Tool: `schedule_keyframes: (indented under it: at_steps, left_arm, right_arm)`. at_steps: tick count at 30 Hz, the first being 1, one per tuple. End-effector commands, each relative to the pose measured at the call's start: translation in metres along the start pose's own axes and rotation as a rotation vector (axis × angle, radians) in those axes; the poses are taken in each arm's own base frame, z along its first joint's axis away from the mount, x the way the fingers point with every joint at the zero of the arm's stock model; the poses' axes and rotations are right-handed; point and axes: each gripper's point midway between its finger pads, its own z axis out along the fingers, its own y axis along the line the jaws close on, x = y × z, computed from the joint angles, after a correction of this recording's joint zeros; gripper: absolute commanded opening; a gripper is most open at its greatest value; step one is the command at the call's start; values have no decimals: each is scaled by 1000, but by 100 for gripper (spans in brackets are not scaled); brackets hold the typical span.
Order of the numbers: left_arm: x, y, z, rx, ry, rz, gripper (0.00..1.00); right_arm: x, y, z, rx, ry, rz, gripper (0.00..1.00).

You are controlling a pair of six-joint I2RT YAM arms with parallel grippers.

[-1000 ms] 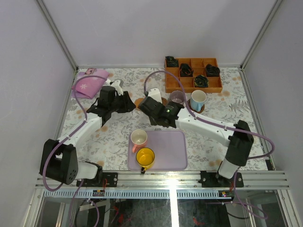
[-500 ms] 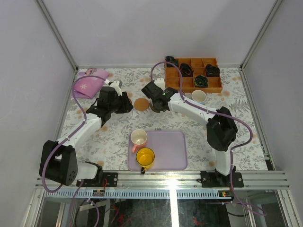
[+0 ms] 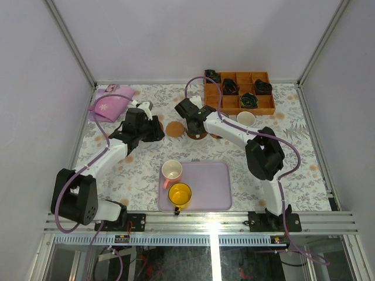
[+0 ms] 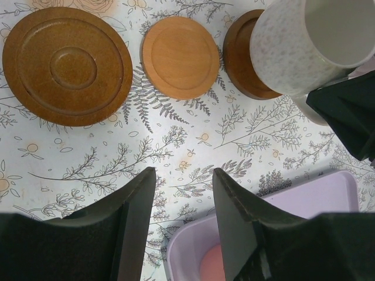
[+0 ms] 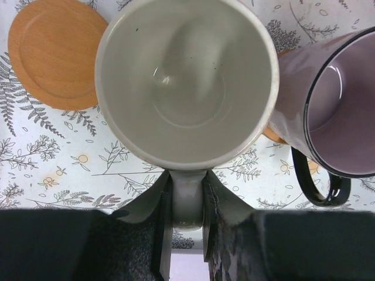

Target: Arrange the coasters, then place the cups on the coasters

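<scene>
Ceramic pinched by its ear: the right claw [image 5: 187,177] is clenched on the small loop handle of a cream-white glazed ceramic mug [image 5: 186,82]. The mug hangs directly ahead of the fingertips, over a dark brown rimmed wooden coaster [image 4: 240,55]; whether its base rests on the wood cannot be told. The mug looks rigid, smooth and chip-prone. It seems light enough for a handle grip but liable to swing on so narrow a hold, so a slow, level descent seems wise. It is empty, as is the greyish purple ceramic mug with a dark handle [image 5: 328,111] just right of the claw, which stands on a coaster of which only a sliver shows. A smaller tan wooden disc [image 5: 51,52] lies bare just to the claw's left. The left claw [image 4: 183,175] hovers released, holding nothing, with a second large dark brown coaster [image 4: 67,64] ahead of its fingertips, off to one side. On the base side of both claws, a flat lavender plastic tray [image 3: 211,187] carries a pink mug [image 3: 171,170] and a yellow mug [image 3: 180,194]. Beyond the right claw, an orange wooden compartment box [image 3: 266,110] holds dark bundles in several cells.
</scene>
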Motion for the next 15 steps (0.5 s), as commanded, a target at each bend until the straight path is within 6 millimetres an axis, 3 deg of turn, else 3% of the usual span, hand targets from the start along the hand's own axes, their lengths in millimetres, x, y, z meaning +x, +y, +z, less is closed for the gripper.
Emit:
schedule_keyframes:
  at_steps: [1,15]
  left_arm:
    - [-6,-1,3,-3,-9,27,44]
    - [1,1,9,-4,16,20,44]
  right_arm:
    - [-47,9,-14,-49,-130,61,0]
    - [-35,7,11,-35,-85,72,0]
